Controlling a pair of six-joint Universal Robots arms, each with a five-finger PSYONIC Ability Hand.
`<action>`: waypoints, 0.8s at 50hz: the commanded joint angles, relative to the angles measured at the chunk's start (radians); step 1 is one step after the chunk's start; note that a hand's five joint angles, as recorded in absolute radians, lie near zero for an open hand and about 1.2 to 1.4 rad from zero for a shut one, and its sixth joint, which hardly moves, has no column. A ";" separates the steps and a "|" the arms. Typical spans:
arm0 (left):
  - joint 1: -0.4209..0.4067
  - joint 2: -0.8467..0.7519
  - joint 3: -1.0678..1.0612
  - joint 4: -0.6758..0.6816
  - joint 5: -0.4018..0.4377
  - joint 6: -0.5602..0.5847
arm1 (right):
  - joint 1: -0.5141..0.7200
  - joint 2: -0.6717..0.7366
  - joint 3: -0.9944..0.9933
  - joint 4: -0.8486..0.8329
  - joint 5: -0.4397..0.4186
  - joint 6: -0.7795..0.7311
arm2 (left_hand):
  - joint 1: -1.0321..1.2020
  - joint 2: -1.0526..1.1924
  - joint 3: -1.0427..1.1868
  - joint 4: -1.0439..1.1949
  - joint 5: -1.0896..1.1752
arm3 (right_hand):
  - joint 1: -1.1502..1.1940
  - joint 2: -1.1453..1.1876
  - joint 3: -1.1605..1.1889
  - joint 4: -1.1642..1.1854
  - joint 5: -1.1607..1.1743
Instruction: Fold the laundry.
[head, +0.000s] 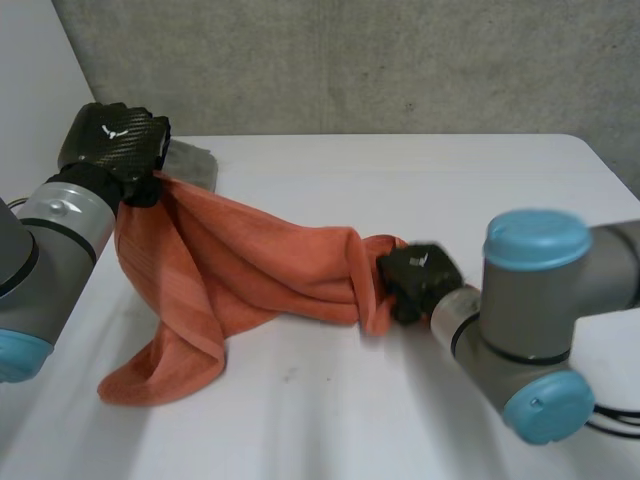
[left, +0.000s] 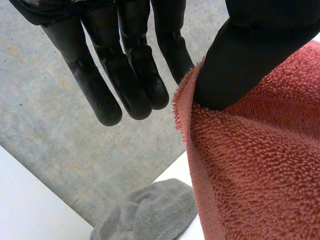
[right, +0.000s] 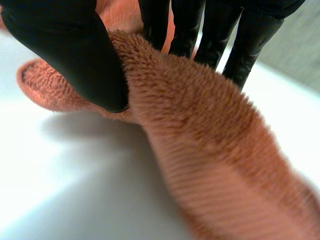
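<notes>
An orange towel (head: 250, 265) is stretched in a twisted band between both hands. My left hand (head: 112, 140) is raised at the back left, and one towel end hangs from it down to the table (head: 400, 400). In the left wrist view its thumb (left: 235, 65) presses the towel's edge (left: 250, 175) against the nearest finger, while the other fingers (left: 130, 65) stay straight. My right hand (head: 418, 275) is low over the table at the towel's other end. There the thumb (right: 75, 50) and fingers pinch a fold of the towel (right: 200, 110).
A grey cloth (head: 192, 162) lies crumpled on the table just behind my left hand, also below its fingertips (left: 150, 215). A concrete wall runs behind the table's far edge. The towel's loose end rests near the front left (head: 150, 385).
</notes>
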 joint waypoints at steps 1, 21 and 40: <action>0.015 0.022 -0.010 -0.009 0.001 0.009 | -0.033 -0.275 -0.067 0.076 -0.004 -0.058 | 0.256 0.204 0.208 0.198 0.248 | 0.423 0.235 0.232 0.219 0.249; 0.026 -0.164 0.070 -0.134 0.009 0.042 | -0.197 -0.155 -0.425 0.529 -0.017 -0.377 | 0.256 0.204 0.208 0.198 0.248 | 0.423 0.235 0.232 0.219 0.249; -0.031 -0.189 0.474 0.534 -0.023 0.165 | -0.198 -0.098 -0.661 -0.362 0.037 -0.263 | 0.256 0.204 0.208 0.198 0.248 | 0.423 0.235 0.232 0.219 0.249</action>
